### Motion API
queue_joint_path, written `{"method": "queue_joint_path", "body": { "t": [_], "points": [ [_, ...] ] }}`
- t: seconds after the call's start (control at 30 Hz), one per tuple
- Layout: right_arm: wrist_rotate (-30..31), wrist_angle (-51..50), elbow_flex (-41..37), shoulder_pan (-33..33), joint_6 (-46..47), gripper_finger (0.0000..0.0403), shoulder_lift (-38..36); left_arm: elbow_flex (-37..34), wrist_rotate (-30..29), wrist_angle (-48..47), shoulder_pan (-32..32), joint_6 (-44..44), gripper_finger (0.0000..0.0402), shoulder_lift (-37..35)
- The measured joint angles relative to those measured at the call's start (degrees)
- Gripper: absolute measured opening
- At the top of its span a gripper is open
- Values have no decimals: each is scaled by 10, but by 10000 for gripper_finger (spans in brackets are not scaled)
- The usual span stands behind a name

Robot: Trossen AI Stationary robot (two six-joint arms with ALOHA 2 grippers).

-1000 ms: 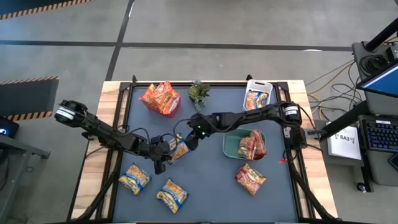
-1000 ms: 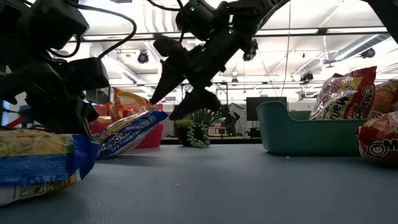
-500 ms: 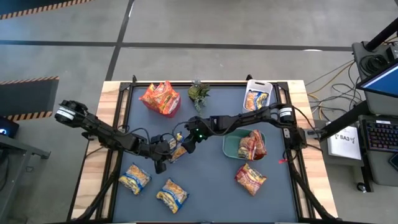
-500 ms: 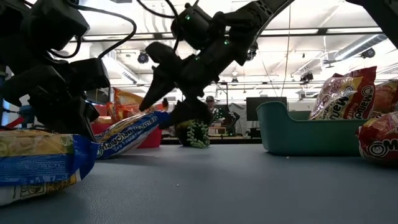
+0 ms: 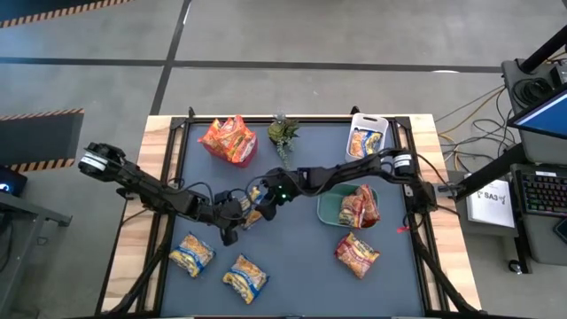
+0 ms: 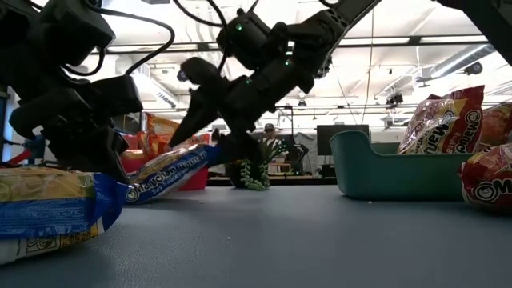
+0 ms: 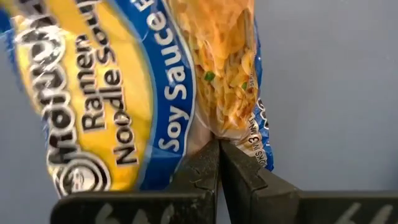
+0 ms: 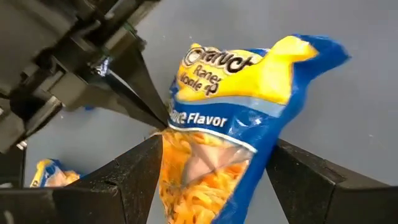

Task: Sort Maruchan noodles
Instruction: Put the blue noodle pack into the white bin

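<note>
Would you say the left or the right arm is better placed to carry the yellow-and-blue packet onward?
Probably the right. The left gripper pinches the yellow-and-blue packet by its edge; the right gripper straddles it with open fingers, and that arm reaches from the side holding the green bin and white tray.

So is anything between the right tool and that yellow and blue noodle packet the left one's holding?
Nothing visible. The right tool is open with its fingers either side of the yellow-and-blue packet, which the left tool pinches by one edge.
</note>
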Motion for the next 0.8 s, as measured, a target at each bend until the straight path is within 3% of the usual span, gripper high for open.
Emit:
{"method": "queue_joint_path", "body": {
  "t": [0.27,0.8],
  "points": [
    [-4,22,1,0,2,242,17,0,-11,0,0,-5,0,0],
    [-4,20,1,0,-3,141,17,0,-17,3,-1,-18,11,0]
  ]
}}
